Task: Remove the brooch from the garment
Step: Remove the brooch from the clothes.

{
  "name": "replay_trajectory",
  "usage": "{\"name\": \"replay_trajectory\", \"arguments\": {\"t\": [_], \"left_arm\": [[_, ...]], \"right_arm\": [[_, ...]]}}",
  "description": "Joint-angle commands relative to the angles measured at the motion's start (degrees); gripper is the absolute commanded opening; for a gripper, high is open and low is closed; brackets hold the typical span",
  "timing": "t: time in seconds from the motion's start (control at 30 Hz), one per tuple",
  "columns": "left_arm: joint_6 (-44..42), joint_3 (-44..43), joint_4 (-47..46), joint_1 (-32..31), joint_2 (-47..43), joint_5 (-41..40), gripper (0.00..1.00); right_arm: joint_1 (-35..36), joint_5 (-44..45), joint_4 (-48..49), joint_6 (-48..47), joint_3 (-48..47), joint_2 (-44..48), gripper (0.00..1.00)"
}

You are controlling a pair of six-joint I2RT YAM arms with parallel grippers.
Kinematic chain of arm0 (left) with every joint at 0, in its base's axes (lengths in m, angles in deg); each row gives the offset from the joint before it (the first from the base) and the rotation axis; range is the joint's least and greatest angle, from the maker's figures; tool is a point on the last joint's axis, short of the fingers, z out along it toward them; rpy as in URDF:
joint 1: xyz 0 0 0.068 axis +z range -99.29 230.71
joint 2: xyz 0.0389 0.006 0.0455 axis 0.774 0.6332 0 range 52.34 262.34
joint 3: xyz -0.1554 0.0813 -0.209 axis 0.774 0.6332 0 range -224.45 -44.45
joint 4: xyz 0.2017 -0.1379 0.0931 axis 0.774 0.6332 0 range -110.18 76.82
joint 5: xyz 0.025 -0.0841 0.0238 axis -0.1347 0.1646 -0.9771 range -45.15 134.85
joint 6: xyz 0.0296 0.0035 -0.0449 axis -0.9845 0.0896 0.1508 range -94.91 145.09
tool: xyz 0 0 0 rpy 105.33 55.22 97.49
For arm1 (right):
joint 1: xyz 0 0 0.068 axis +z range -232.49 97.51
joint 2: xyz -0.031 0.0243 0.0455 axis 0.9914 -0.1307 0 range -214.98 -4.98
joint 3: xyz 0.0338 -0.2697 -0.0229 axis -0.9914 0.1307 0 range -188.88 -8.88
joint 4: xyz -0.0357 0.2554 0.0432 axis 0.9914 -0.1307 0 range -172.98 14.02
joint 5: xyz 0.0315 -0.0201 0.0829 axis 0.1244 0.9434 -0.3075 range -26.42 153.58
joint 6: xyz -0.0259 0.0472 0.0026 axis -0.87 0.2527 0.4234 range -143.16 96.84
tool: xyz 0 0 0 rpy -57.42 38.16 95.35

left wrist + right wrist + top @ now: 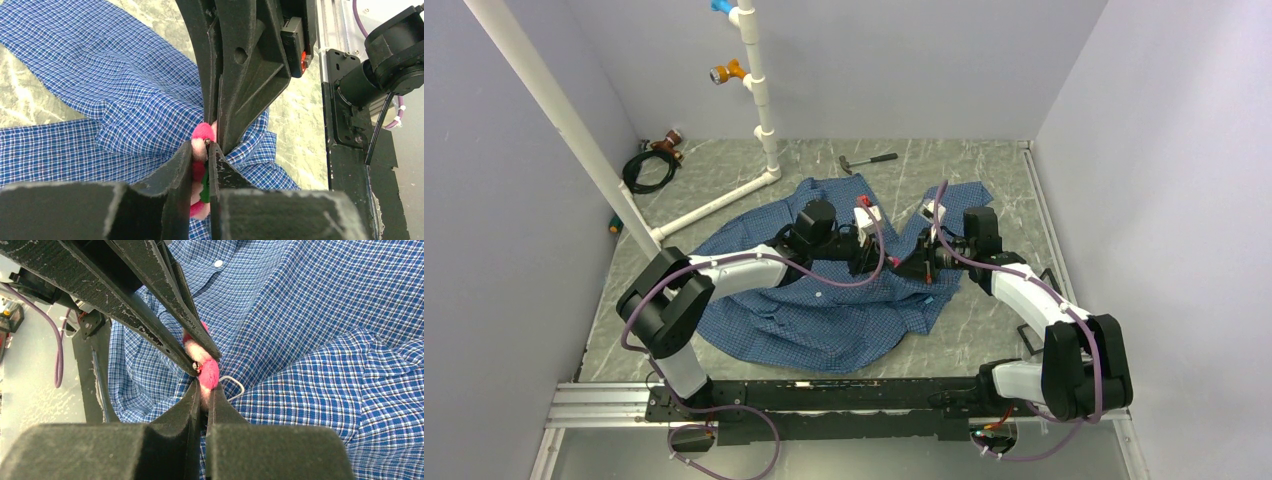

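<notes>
The brooch (pixel 209 374) is sitting right where the two arms are meeting, out over the middle of the garment (pixel 824 320), pressed up against a bunched bit of the blue checked cloth. The left gripper (pixel 200 150) is pinching it. In the left wrist view, pink fuzz and a bit of green are filling the narrow gap between its fingers (pixel 177 170), so those are clamping on the brooch, not spreading. The right gripper (pixel 204 390) is coming in from the opposite side, fingers (pixel 190 412) pressed together with barely a slit between them and the tips touching the brooch's lower edge. Honestly can't tell whether it's nipping the pink fluff, the cloth under it, or both, since the tips are hiding that spot. A tiny shiny metal bit (pixel 198 367) is peeking out of the fuzz right where the tips are meeting, and a thin white loop (pixel 234 385) is lying on the fabric just beside it.

The garment is lying rumpled across the grey marbled table (pixel 984 180), with a white button (pixel 218 263) showing further up the cloth. At the back, a hammer (pixel 869 160) is lying near the shirt's far edge, a white pipe stand (pixel 759 90) is standing next to it, and a coil of black cable (pixel 649 170) is sitting off in the far left corner, right next to a reddish-brown fitting.
</notes>
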Motion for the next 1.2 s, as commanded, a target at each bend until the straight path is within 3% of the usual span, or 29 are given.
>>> {"name": "replay_trajectory", "arguments": {"t": [0.0, 0.2, 0.37, 0.4, 0.47, 0.53, 0.83, 0.97, 1.17], "left_arm": [[-0.46, -0.27, -0.32, -0.84, 0.07, -0.39, 0.13], [0.37, 0.68, -1.92, -0.33, -0.48, 1.47, 0.01], [0.23, 1.44, -2.66, 0.24, -1.07, 3.84, 0.0], [0.26, 1.62, -2.64, 0.41, -1.32, 4.05, 0.03], [0.38, 1.58, -2.29, 0.83, -1.59, 4.92, 0.26], [0.98, 1.68, -2.18, 1.32, -2.05, 4.83, 0.36], [0.99, 1.79, -1.56, 1.5, -2.13, 2.47, 0.47], [1.46, 1.24, -1.38, 1.13, -1.7, 1.66, 0.43], [0.94, -0.03, 1.0, 0.92, -1.26, -1.18, 0.18]], "right_arm": [[0.38, -1.92, 2.28, -0.48, -0.56, 0.71, 0.0], [0.31, -1.13, 2.42, -0.75, -0.44, 0.91, 0.0], [0.33, -0.63, 2.25, -1.02, -0.47, 0.74, 0.0], [0.33, -0.47, 2.37, -0.97, -0.42, 0.73, 0.0], [0.33, -0.2, 2.49, -0.93, -0.47, 0.67, 0.0], [0.33, -0.1, 2.52, -0.86, -0.42, 0.63, 0.0], [0.31, 0.26, 2.62, -0.69, -0.41, 0.43, 0.0], [0.33, -0.12, 2.69, -0.58, -0.43, 0.52, 0.0], [0.33, 0.04, 2.52, -0.75, -0.46, 0.58, 0.0]]}}
